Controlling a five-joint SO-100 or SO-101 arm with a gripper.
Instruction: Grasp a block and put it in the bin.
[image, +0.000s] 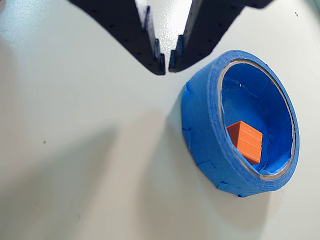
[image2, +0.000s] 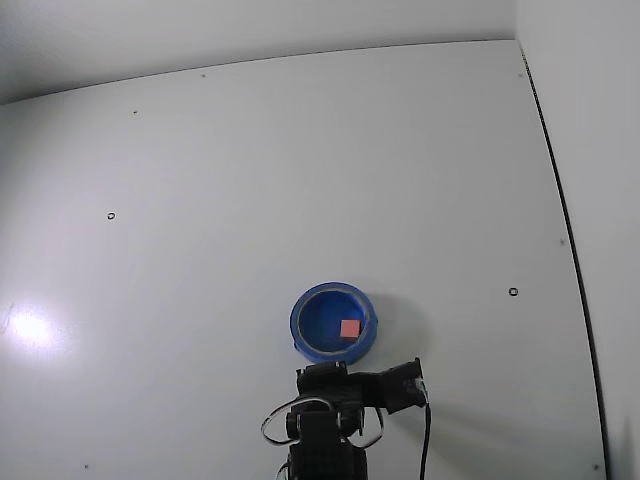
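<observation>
In the wrist view the gripper (image: 166, 61) enters from the top edge as two dark, toothed fingers (image: 150, 47) that converge downward until only a narrow slit separates the tips. Nothing sits between them; the gripper is nearly closed and empty. It hangs above bare surface (image: 75, 150), just left of and beyond the bin's upper-left rim, not touching it. The bin (image: 205, 135) lies to the right of the gripper in this view, a round blue bowl with a thick wall that looks wrapped in blue tape, with a thin pale edge along the inner lip. The block (image: 246, 141) rests inside the bin on its blue floor, towards the lower left of the interior, near the inner wall; whether it touches the wall cannot be told. It shows orange in this view, with fine ribbed layers on its faces. In the fixed view the arm (image2: 330, 420) stands at the bottom centre, dark, with a cable looping at its base; its gripper cannot be made out there. The bin (image2: 303, 318) sits just beyond the arm on the pale surface (image2: 200, 200), and the block (image2: 350, 328) shows as a small pinkish-red square in the right part of the bin's floor. The surface carries a few small dark marks and a bright glare patch at the left.
</observation>
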